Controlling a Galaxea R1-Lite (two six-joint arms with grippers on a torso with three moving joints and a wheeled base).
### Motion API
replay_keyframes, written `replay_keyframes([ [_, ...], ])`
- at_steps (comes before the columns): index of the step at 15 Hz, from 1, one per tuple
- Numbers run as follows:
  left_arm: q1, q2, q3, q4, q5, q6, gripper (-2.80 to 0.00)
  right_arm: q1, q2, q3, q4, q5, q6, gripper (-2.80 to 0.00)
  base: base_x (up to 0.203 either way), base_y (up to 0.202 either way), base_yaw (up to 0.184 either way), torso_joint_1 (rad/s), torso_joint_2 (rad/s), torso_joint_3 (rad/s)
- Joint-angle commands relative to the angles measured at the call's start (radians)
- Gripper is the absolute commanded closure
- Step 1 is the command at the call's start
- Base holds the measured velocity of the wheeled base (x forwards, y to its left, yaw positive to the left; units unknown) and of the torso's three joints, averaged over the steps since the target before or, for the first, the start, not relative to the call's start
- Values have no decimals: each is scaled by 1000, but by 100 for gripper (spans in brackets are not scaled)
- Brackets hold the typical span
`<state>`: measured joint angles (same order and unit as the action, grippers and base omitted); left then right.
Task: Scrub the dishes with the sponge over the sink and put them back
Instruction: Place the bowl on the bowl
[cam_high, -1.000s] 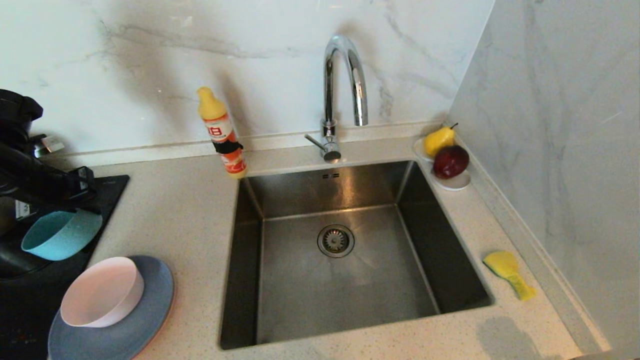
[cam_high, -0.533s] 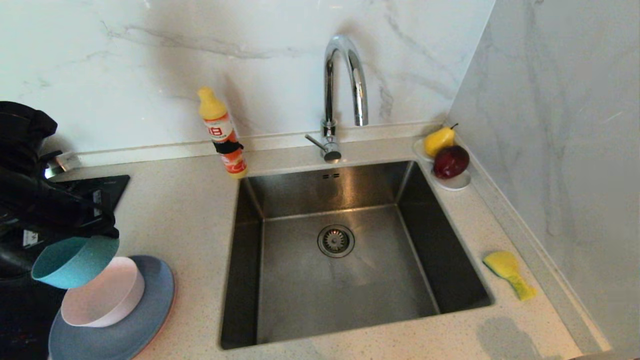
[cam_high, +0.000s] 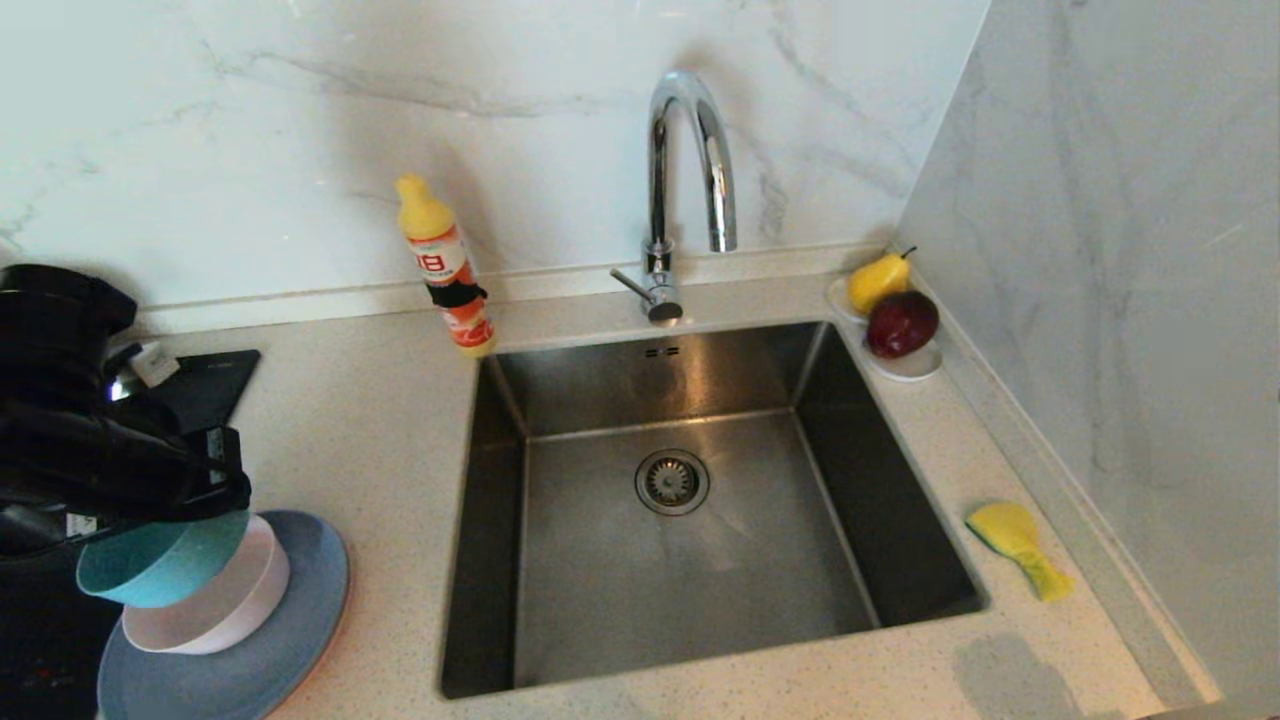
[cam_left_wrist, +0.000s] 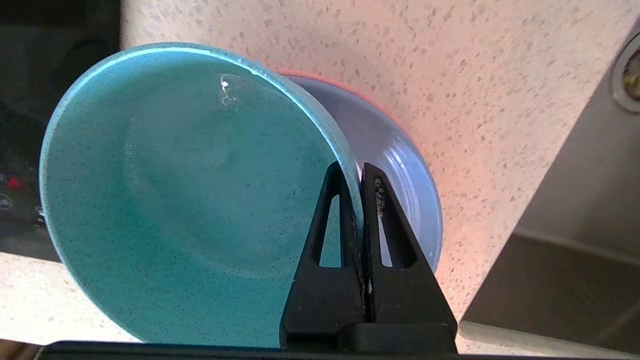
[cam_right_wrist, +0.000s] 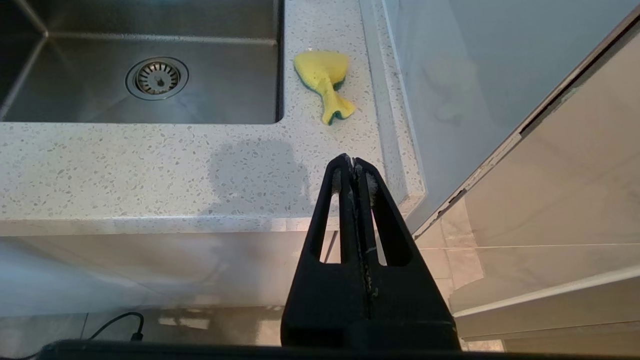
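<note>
My left hand (cam_left_wrist: 360, 172) pinches the teal bowl's (cam_left_wrist: 190, 190) rim – thin grip, it could slip onto the pale pink dish (cam_high: 225, 610); right hand (cam_right_wrist: 354, 167) shut, empty.

The orange bottle (cam_high: 446, 268) label shows what may be "18".

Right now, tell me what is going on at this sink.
The left gripper has its jaws shut on the rim of the teal round bowl, holding it tilted over the small pale pink dish on the grey-blue plate. The right gripper is parked, shut, above and in front of the counter edge. The bent yellow sponge lies beside the steel sink.
</note>
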<state>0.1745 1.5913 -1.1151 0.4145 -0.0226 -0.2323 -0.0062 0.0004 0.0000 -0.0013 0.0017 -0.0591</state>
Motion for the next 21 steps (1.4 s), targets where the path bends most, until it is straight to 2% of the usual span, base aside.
replay_keyframes([
  [1,-1,13,-6,1,-6,-14,0,0,1,0,0,0,-1,0,0,0,0,0,0,0],
  [13,-2,-85,44,60,-2,-4,0,0,1,0,0,0,-1,0,0,0,0,0,0,0],
  [17,-3,-73,115,43,-4,4,0,0,1,0,0,0,-1,0,0,0,0,0,0,0],
  [21,-3,-36,127,-28,-2,-2,0,0,1,0,0,0,-1,0,0,0,0,0,0,0],
])
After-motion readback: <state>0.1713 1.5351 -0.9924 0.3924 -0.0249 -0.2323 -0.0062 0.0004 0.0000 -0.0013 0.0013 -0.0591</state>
